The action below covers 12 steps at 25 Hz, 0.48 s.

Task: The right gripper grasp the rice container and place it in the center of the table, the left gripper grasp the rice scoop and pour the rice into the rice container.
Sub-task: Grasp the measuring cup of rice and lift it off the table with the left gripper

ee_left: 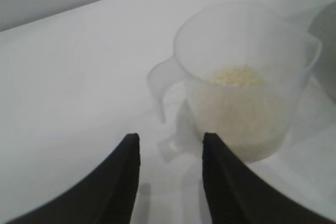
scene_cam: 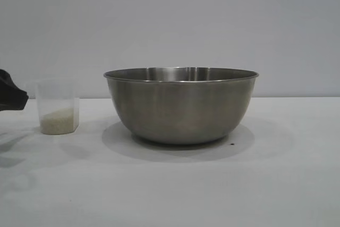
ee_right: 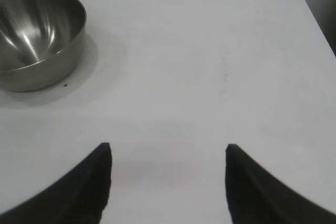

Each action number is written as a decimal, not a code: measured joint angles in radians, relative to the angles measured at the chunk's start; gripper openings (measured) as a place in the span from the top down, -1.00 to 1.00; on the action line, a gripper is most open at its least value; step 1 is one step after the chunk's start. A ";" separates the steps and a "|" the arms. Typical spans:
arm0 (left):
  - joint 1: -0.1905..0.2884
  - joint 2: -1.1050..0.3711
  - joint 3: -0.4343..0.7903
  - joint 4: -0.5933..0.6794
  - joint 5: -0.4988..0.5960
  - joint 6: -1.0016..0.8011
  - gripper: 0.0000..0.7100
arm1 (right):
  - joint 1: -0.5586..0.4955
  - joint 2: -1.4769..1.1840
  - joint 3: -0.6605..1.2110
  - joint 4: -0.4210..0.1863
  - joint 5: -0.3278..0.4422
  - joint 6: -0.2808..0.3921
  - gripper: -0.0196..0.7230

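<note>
Two grippers: both open, neither holding anything
left gripper: fingers parted, empty, near the rice scoop's loop handle, not touching; seen at exterior view's left edge
right gripper: fingers wide apart, empty, over bare table, well apart from the bowl
rice scoop: upright on table, left of the rice container, apart from it
rice: small heap in scoop bottom
rice container: upright at table centre, inside looks empty
</note>
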 joint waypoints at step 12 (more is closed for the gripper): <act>0.000 0.038 -0.065 -0.028 0.000 -0.002 0.28 | 0.000 0.000 0.000 0.000 0.000 0.000 -0.13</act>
